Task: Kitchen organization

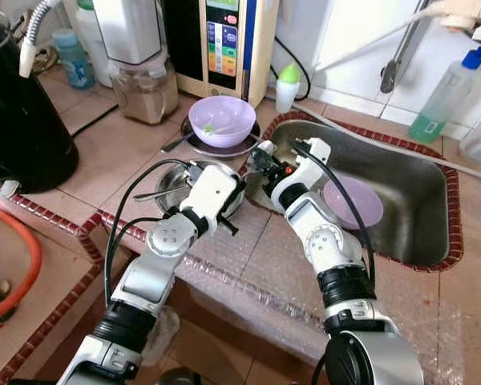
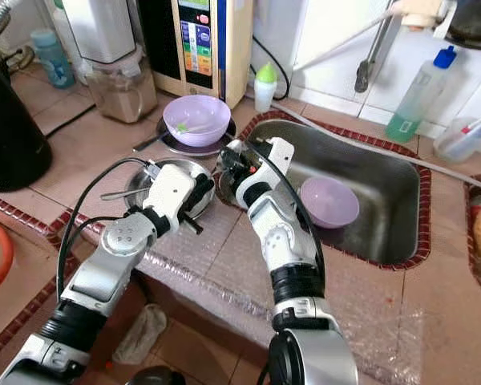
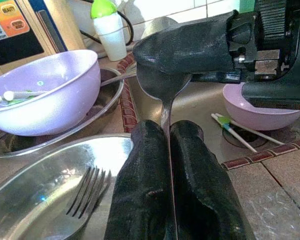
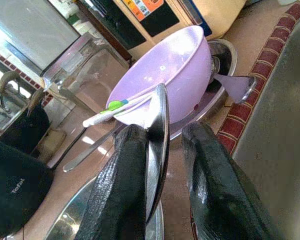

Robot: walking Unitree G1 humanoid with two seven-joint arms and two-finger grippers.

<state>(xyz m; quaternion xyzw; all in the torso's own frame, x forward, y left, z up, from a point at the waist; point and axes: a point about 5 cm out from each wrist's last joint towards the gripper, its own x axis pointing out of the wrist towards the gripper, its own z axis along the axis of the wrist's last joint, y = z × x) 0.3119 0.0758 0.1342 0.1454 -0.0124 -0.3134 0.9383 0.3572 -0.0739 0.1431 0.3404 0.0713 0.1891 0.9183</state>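
Left wrist view: our left gripper (image 3: 169, 131) has its fingers pressed together on the handle of a metal spoon (image 3: 162, 85), and the spoon bowl sits against one black finger of our right gripper (image 4: 162, 135). In the right wrist view that gripper's fingers are narrowly parted, the spoon bowl edge-on between them and touching one; we cannot tell if they pinch it. Both meet over the counter (image 1: 128, 144) edge just beside the sink (image 1: 417, 192) rim, tight room between them. Under the left gripper is a steel dish (image 3: 45, 175) holding a fork (image 3: 87, 192). Just beyond, a purple bowl (image 1: 221, 120) with thin utensils inside sits in another steel dish (image 3: 97, 117). In the sink lie a second purple bowl (image 1: 354, 202) and loose sticks (image 3: 235, 131).
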